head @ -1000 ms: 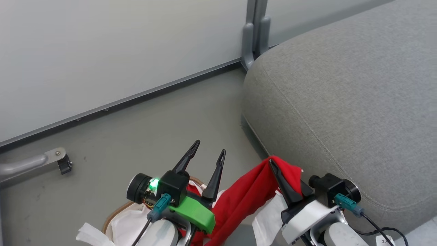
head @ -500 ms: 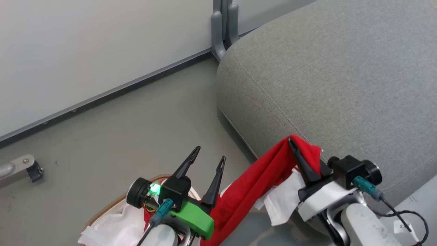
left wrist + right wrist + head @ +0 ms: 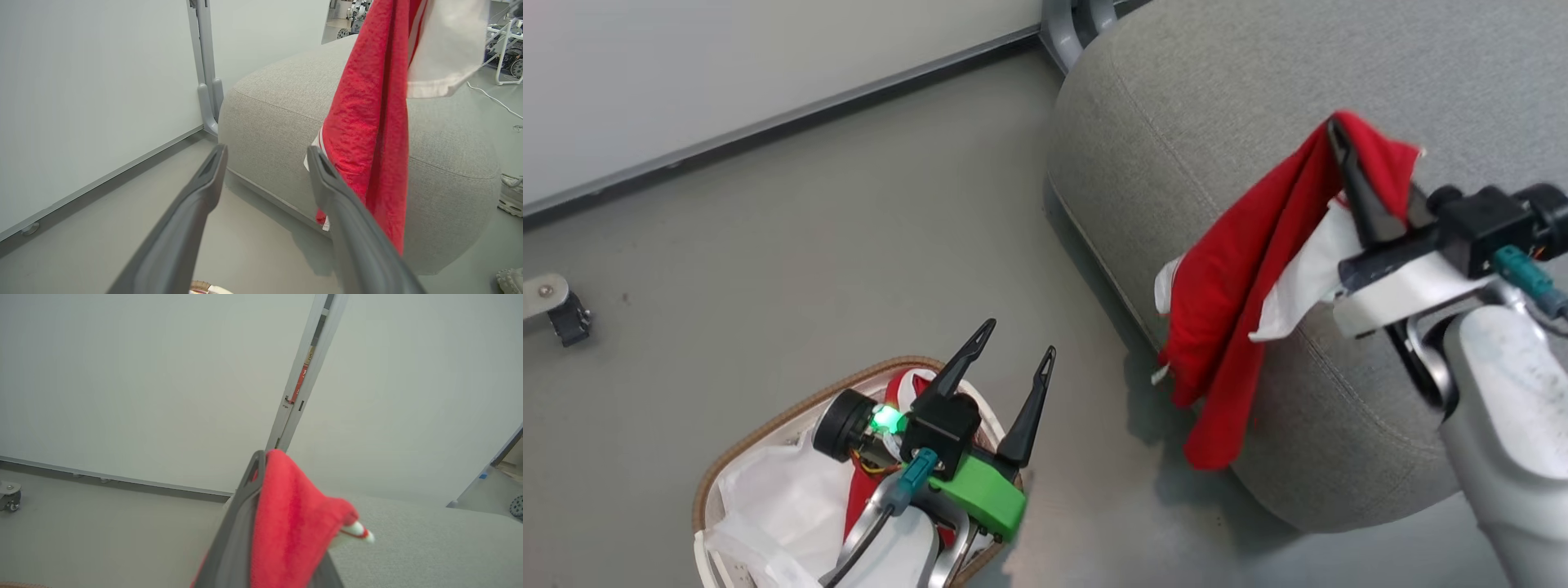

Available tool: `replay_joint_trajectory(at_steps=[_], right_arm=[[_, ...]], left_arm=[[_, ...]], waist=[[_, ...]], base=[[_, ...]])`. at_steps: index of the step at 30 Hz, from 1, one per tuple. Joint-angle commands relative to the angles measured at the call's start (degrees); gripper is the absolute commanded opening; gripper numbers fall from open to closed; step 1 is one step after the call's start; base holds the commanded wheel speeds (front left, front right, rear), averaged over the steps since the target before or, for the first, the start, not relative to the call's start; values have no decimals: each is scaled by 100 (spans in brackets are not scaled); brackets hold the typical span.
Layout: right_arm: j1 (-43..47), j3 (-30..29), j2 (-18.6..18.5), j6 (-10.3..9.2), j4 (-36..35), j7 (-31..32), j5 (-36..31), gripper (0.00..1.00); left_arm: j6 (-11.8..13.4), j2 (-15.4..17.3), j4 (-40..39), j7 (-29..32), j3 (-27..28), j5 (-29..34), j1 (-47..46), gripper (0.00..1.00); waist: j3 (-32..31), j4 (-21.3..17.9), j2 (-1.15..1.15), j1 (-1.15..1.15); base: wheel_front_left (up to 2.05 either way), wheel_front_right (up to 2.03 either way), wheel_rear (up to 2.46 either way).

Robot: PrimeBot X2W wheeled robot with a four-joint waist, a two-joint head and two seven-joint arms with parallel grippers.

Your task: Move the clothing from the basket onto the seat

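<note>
Right end effector tight on clothing above the seat edge, left end effector wide over basket rim.

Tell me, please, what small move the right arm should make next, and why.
Probably carry the right gripper farther in over the seat before opening: the red garment it holds hangs down the seat's front edge, so released here it might slide off.

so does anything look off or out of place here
The bright red fabric garment pinched in the right gripper dangles beside the grey woven sofa seat, and a white cloth flap hangs with it, possibly liner.
</note>
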Motion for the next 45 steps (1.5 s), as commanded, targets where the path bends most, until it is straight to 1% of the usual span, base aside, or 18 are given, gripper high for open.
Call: replay_joint_trajectory(at_steps=[1, 4, 10, 17, 22, 27, 31, 34, 36, 43, 45], right_arm=[[-279, -68, -117, -4, 11, -29, -45, 0], [-735, -256, -318, -4, 52, -29, -35, 0], [-1649, -498, -889, -5, 245, -29, -248, 0], [-2653, -751, -1544, -5, 680, -28, -474, 0], [-3234, -1086, -1938, -5, 999, -29, -613, 0], [-3730, -1627, -2268, -5, 1254, -28, -844, 2], [-3948, -2129, -2387, -5, 1430, -28, -1093, 6], [-3942, -2373, -2367, -5, 1566, -28, -1225, 8], [-3809, -2457, -2319, -5, 1684, -28, -1290, 10], [-3332, -3066, -2019, -5, 2208, -28, -1464, 14], [-3190, -3196, -1907, -4, 2336, -28, -1494, 18]], left_arm=[[-31, 74, 11, -5, 32, 70, -143, 100], [-44, 133, -13, -5, 52, 144, -247, 100], [-71, 228, -52, -5, 43, 210, -454, 100], [-76, 319, -101, -5, 18, 281, -664, 100], [-80, 393, -125, -5, 13, 335, -796, 100], [-84, 481, -145, -5, 1, 380, -883, 100], [-84, 508, -172, -5, -10, 402, -958, 100], [-85, 495, -201, -5, -19, 418, -1007, 100], [-86, 481, -215, -5, -32, 428, -1051, 100], [-85, 479, -221, -5, -20, 473, -1213, 100], [-72, 511, -215, -5, 5, 482, -1233, 100]], waist=[[398, 159, 0, 0], [630, 185, 0, 0], [997, 296, 0, 0], [1376, 488, 0, 0], [1697, 641, 0, 0], [1977, 779, 0, 0], [2156, 883, 0, 0], [2271, 961, 0, 0], [2358, 1008, 0, 0], [2693, 1159, 0, 0], [2782, 1185, 0, 0]], base=[[0, 0, 0], [0, 0, 0], [0, 0, 0], [0, 0, 0], [0, 0, 0], [0, 0, 0], [0, 0, 0], [0, 0, 0], [0, 0, 0], [0, 0, 0], [0, 0, 0]])
